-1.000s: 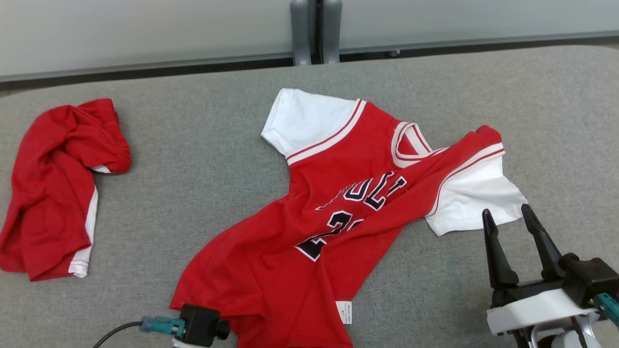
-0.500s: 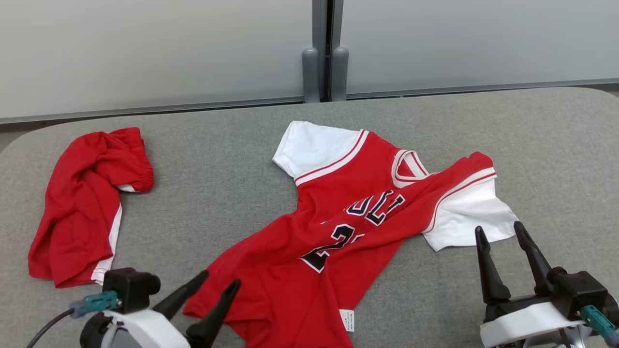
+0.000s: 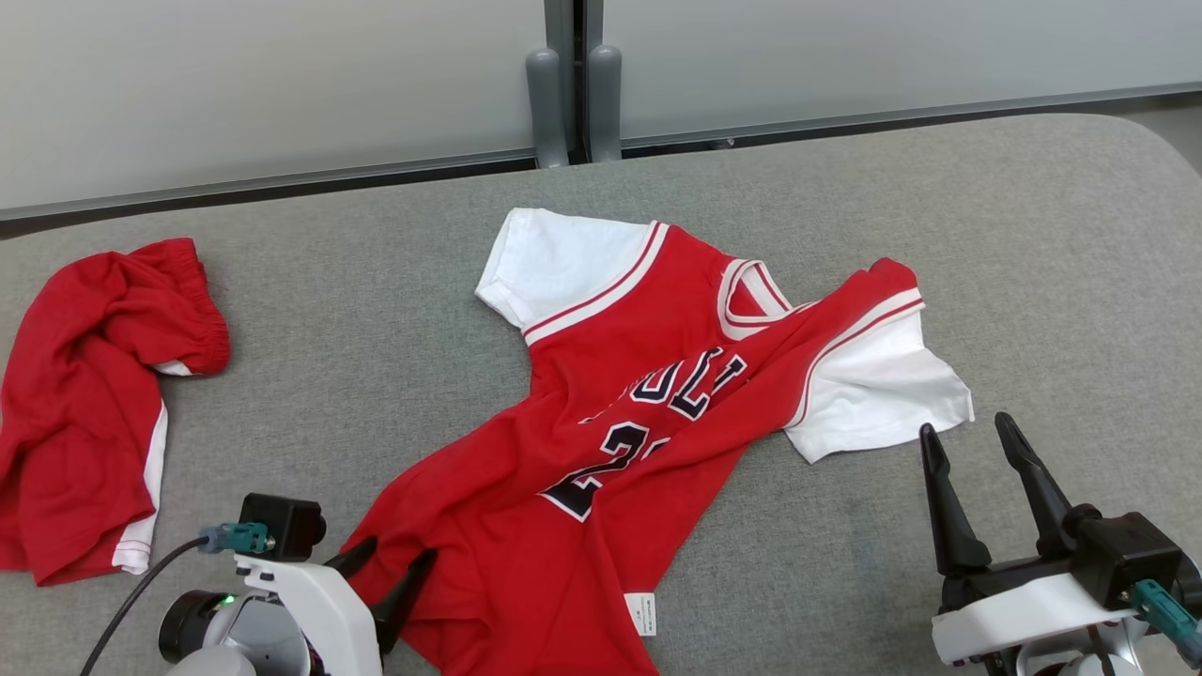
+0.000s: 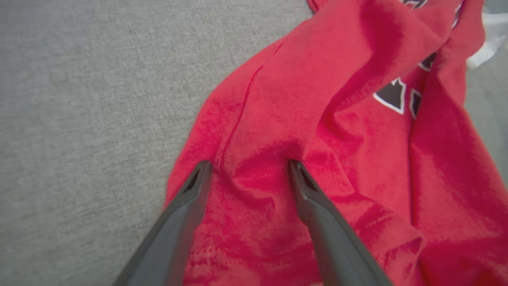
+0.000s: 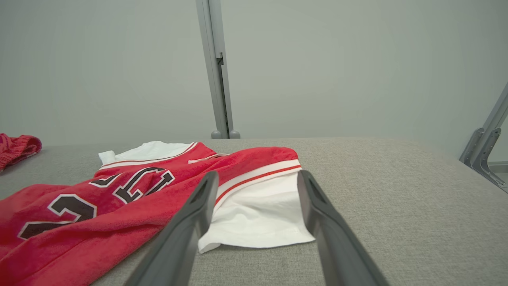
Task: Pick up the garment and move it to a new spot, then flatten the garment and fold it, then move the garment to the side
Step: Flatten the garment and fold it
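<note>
Grey cloth covers the table, and a pale grey wall stands behind its far edge.

At the near edge, left of the middle, the left gripper has its two dark fingers spread apart. The left wrist view shows both tips down on red cloth, with a small bump of cloth between them. The cloth is the bottom left corner of a red basketball jersey.

The jersey lies on the middle of the table, wrinkled and slanted. Its bottom hem points to the near edge and its neck hole points to the far edge. It has two white sleeves, dark letters and a dark number on the front. A fold runs across the letters and hides part of them. A small white tag sticks out at the hem.

Near the near right corner, the right gripper also has its fingers spread apart, and nothing is between them. Its tips are just beside the jersey's right white sleeve.

Crumpled red shorts with a white stripe lie by the left edge, well apart from the jersey.
</note>
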`<state>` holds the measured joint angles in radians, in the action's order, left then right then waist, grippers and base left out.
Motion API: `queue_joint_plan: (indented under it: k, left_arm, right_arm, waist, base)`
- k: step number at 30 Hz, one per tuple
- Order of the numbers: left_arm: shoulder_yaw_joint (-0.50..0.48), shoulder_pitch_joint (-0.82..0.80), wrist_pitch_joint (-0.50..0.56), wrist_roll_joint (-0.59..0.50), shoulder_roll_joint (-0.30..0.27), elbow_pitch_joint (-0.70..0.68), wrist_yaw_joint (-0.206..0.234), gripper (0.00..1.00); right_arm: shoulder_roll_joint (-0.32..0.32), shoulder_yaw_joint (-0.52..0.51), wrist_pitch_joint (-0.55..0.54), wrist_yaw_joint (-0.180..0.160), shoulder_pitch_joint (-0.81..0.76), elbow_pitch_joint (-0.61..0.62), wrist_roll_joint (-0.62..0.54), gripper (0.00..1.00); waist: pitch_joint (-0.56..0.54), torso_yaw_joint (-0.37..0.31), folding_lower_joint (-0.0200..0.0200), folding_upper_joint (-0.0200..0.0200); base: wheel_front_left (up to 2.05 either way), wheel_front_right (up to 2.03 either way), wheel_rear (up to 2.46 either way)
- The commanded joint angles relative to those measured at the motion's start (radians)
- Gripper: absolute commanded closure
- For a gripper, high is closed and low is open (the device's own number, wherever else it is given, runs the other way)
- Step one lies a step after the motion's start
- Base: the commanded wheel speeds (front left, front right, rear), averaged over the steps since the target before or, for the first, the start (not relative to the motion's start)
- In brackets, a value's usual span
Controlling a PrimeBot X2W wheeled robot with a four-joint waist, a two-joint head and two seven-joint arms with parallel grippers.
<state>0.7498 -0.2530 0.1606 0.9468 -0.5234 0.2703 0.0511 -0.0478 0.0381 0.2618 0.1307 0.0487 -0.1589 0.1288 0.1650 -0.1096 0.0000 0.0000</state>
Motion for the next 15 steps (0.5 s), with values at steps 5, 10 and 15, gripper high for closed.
queue_joint_plan:
  k: [5, 10, 15]
  left_arm:
    - [0.039, -0.025, 0.030, 0.012, 0.034, 0.102, -0.064, 1.00]
    - [0.038, -0.047, 0.002, -0.005, 0.034, 0.113, -0.080, 1.00]
    - [-0.028, -0.115, -0.074, -0.034, 0.013, 0.116, -0.019, 1.00]
  right_arm:
    - [-0.005, -0.010, 0.005, 0.000, 0.014, 0.000, 0.010, 0.00]
    - [-0.005, -0.014, 0.005, 0.000, 0.011, 0.000, 0.013, 0.00]
    - [-0.005, -0.009, 0.005, 0.000, 0.018, 0.000, 0.016, 0.00]
  waist:
    - [0.011, -0.013, 0.0000, 0.0000]
    - [0.008, -0.007, 0.0000, 0.0000]
    - [0.013, 0.001, 0.0000, 0.0000]
  base:
    - [0.00, 0.00, 0.00]
    - [0.00, 0.00, 0.00]
    - [0.00, 0.00, 0.00]
